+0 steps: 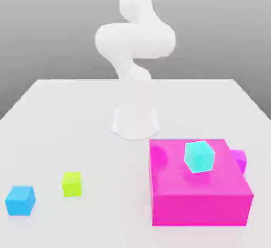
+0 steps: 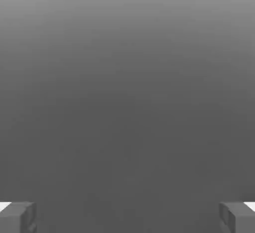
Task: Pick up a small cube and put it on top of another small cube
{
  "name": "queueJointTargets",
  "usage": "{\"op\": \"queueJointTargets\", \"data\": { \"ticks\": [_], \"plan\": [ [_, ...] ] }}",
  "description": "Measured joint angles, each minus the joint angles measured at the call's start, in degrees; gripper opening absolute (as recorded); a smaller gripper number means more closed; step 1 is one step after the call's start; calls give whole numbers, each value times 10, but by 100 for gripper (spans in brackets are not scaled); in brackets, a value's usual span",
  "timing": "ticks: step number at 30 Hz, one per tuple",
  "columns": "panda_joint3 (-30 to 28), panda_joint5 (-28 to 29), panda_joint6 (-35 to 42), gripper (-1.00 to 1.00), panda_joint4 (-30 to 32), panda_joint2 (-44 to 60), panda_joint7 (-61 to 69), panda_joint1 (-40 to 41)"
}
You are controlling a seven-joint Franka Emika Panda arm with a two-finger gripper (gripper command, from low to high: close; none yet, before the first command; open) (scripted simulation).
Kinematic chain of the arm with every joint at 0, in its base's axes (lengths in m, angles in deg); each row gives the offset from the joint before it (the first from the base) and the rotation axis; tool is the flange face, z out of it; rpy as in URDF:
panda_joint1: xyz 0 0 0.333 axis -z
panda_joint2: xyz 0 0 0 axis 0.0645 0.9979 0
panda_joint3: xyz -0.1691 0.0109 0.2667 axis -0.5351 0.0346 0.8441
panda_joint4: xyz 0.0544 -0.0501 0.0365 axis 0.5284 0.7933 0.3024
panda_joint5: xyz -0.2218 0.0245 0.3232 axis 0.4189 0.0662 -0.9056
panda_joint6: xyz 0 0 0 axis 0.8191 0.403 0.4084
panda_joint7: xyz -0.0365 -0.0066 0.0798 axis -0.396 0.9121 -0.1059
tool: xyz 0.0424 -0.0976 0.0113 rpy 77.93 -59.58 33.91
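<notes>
A plain grey backdrop fills the space ahead of the gripper (image 2: 127,217), whose fingers (image 2: 17,216) stand spread wide apart with nothing between them.

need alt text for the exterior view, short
A white robot arm stands on a white table. Toward the exterior view's right, a cyan cube sits on a large magenta box beside a small magenta cube; left, lime and blue cubes.
</notes>
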Motion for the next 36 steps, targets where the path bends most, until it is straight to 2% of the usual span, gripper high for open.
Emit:
{"op": "queueJointTargets", "data": {
  "ticks": [20,23,28,29,36],
  "plan": [
    [204,34,-273,0,249,424,211,-267],
    [178,87,-312,0,248,479,179,-285],
    [74,185,-378,0,230,566,107,-366],
    [56,195,-388,-100,227,578,99,-382],
    [54,199,-389,-100,227,579,96,-384]
  ]
}}
